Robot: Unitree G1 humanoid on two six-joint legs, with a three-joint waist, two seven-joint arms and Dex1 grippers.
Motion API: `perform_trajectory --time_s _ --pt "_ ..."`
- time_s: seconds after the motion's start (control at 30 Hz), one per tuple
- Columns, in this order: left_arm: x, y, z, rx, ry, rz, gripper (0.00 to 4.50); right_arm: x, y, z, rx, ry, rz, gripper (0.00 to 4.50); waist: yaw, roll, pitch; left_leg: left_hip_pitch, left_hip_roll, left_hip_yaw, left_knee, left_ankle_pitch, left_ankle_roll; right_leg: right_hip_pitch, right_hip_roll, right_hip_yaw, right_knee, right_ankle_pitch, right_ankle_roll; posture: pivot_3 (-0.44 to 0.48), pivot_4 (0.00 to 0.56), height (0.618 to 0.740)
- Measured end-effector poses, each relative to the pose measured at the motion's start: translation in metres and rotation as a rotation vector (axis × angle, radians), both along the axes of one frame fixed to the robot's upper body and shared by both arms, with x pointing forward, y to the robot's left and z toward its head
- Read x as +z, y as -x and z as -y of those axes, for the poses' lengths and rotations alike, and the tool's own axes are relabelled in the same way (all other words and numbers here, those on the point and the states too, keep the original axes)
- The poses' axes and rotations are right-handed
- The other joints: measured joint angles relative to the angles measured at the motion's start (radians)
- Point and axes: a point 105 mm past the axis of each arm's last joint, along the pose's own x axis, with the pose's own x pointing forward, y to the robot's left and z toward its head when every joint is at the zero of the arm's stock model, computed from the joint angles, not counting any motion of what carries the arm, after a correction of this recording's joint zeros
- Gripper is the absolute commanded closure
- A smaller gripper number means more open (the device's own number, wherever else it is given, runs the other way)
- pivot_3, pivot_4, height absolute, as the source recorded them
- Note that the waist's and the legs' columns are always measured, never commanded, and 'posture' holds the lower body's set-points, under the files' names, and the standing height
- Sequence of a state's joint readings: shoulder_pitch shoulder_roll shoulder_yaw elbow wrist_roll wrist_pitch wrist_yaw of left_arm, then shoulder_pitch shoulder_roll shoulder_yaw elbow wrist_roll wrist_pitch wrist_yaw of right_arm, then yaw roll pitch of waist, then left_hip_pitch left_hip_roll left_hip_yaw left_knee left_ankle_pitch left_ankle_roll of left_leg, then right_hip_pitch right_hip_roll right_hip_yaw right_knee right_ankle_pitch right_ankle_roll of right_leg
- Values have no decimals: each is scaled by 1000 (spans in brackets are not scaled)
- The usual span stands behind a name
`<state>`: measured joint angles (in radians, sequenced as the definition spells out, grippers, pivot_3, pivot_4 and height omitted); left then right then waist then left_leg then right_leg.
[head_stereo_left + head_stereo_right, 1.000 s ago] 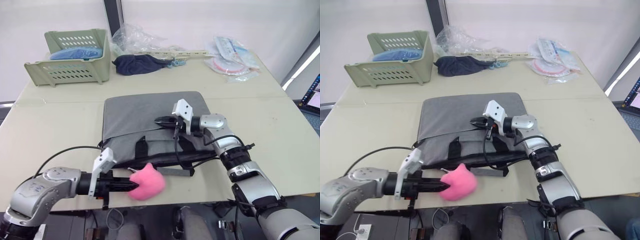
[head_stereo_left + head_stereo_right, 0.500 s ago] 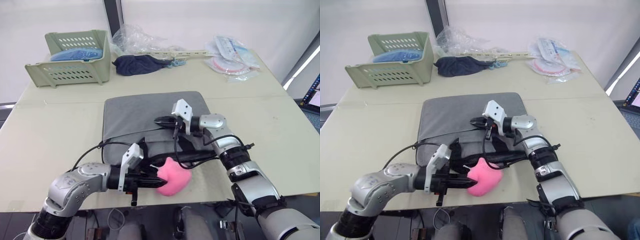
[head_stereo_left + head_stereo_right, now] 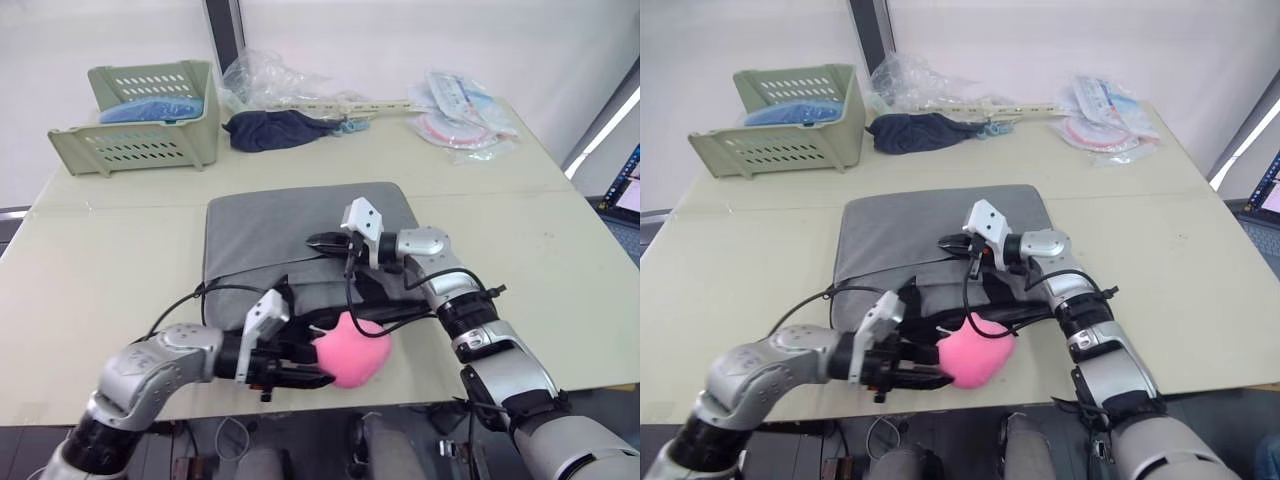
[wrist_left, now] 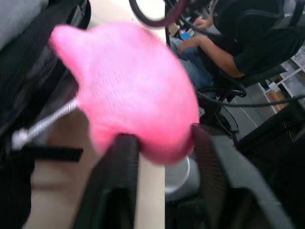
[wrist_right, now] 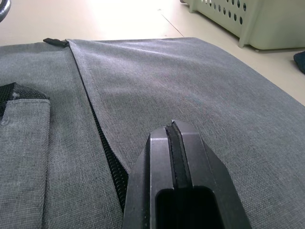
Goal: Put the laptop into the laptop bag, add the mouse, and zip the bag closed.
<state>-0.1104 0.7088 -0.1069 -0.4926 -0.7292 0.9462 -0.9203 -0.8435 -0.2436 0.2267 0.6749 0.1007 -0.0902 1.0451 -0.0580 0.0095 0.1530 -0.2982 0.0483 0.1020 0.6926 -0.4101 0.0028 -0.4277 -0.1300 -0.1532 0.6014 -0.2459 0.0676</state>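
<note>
Grey fabric laptop bag (image 3: 300,240) lies flat mid-surface. Left hand (image 3: 305,370) is releasing a pink soft blob (image 3: 352,348) at the bag's near edge; it looks light and squashy. Right hand (image 3: 322,240), fingers pressed together, rests on the bag near its zipper (image 5: 107,162), likely best pulled by its tab.

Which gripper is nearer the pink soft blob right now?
Left. The left gripper is releasing the pink blob at the laptop bag's front edge; the right gripper rests farther back on the bag.
</note>
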Motion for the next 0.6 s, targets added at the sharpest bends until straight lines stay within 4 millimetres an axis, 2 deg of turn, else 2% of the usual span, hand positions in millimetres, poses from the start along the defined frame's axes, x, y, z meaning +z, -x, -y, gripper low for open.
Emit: perform_trajectory --time_s 0.07,0.2,0.27,0.3,0.37,0.4,0.47,0.53,0.6 --pt "0 8 -28 32 -56 -19 48 2 1 2 -3 -38 -12 4500 3 2 1 0 0 -2 0 0 0 -1 0 -1 0 -1 -2 0 150 740" --pt "10 10 -60 93 -89 14 48 12 8 7 -16 -153 -43 4500 7 7 7 -6 0 -4 -2 0 -1 -6 0 -3 -1 -2 -4 0 150 740" --pt "20 1 -75 149 -86 92 48 20 13 11 -22 -216 -71 4500 11 10 9 -19 0 -4 -2 1 -1 -19 0 -4 1 -2 -3 0 150 740" --pt "23 -3 -81 175 -86 124 0 24 14 12 -24 -237 -81 3998 12 11 10 -22 0 -5 -2 2 -2 -22 0 -5 4 -2 -3 0 150 740" --pt "28 -13 -93 230 -74 197 0 35 22 12 -10 -278 -92 3502 15 13 12 -27 0 -5 -2 3 -2 -28 1 -7 6 -2 -3 0 150 740" --pt "30 -17 -101 260 -82 225 0 43 26 15 -3 -293 -82 3076 15 13 12 -33 -1 -4 -2 3 -2 -34 2 -8 8 -2 -3 0 150 740" --pt "33 -23 -118 313 -94 259 0 59 32 32 -17 -297 -45 2132 19 12 16 -38 -5 -3 -1 3 -1 -38 11 -11 6 -1 -2 0 150 740" --pt "41 -29 -140 382 -123 301 0 77 36 62 -72 -295 8 1157 28 10 19 -39 -4 -1 -1 1 0 -38 16 -14 1 0 0 0 150 740" --pt "46 -33 -149 405 -140 325 0 85 40 76 -95 -281 29 385 33 7 21 -39 -4 0 -2 1 1 -37 16 -15 -2 0 0 0 150 740"
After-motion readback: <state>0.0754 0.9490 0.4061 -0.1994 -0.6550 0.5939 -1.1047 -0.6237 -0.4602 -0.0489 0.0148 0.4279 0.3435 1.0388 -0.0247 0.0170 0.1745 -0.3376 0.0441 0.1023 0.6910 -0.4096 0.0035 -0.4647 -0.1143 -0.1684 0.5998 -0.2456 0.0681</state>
